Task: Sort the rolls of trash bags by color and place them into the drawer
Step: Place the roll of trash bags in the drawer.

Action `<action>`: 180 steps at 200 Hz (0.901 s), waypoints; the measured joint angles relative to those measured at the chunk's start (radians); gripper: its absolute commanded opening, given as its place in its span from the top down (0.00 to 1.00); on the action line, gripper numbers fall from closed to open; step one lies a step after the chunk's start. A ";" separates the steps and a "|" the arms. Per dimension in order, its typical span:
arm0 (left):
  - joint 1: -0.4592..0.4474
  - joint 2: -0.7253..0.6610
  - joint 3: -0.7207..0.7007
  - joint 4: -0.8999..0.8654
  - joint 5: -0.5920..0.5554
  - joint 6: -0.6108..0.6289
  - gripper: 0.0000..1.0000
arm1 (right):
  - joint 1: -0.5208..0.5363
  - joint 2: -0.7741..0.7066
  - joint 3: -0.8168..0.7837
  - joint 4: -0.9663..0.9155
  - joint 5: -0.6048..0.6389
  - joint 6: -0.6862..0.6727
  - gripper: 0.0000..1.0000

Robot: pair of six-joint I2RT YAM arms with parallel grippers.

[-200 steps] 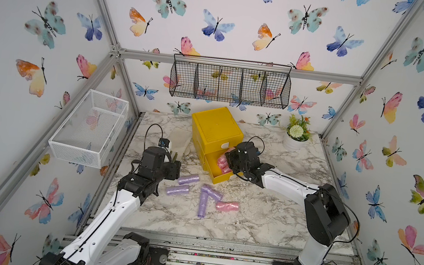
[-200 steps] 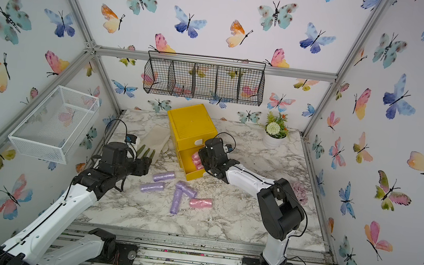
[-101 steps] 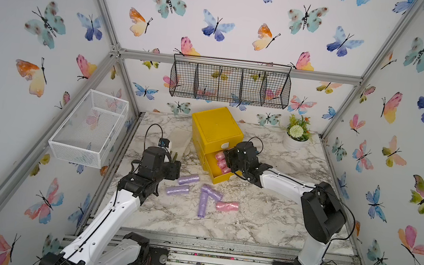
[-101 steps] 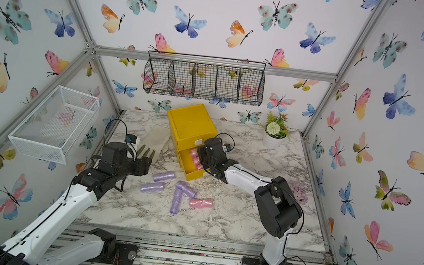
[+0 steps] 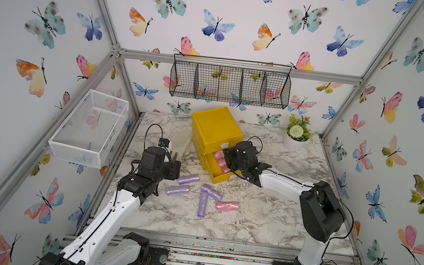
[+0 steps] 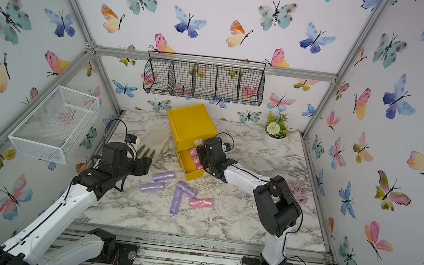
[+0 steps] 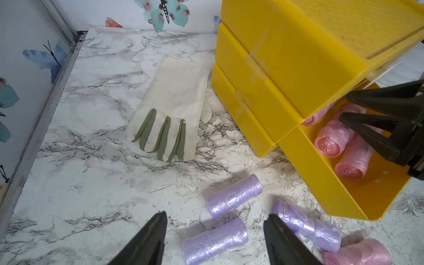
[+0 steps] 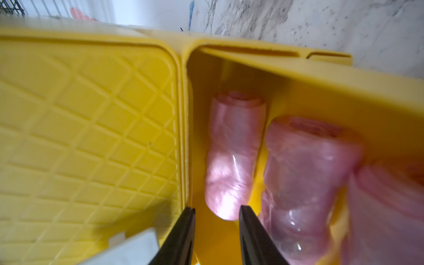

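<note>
Several lilac rolls of trash bags (image 5: 188, 179) (image 6: 152, 187) and one pink roll (image 5: 227, 206) lie on the marble in front of the yellow drawer unit (image 5: 215, 128). Its lowest drawer (image 5: 220, 179) is pulled out, with three pink rolls (image 7: 332, 140) inside. My right gripper (image 8: 216, 210) (image 5: 226, 159) reaches into the drawer, open. The end of a pink roll (image 8: 234, 156) lies loose just at its tips. My left gripper (image 7: 215, 214) (image 6: 146, 166) hovers open above a lilac roll (image 7: 215, 241), holding nothing.
A cream glove with green fingers (image 7: 174, 103) lies left of the drawer unit. A white wire basket (image 5: 90, 126) hangs on the left wall and a black wire basket (image 5: 229, 84) on the back wall. A potted plant (image 5: 296, 138) stands at the back right.
My right gripper pushed further into the drawer and its jaws parted, leaving the pink roll lying there. The left arm has stayed where it was.
</note>
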 measured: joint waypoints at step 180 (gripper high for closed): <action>0.005 -0.014 0.000 0.000 0.004 0.000 0.29 | 0.000 -0.099 -0.019 -0.037 0.002 -0.128 0.63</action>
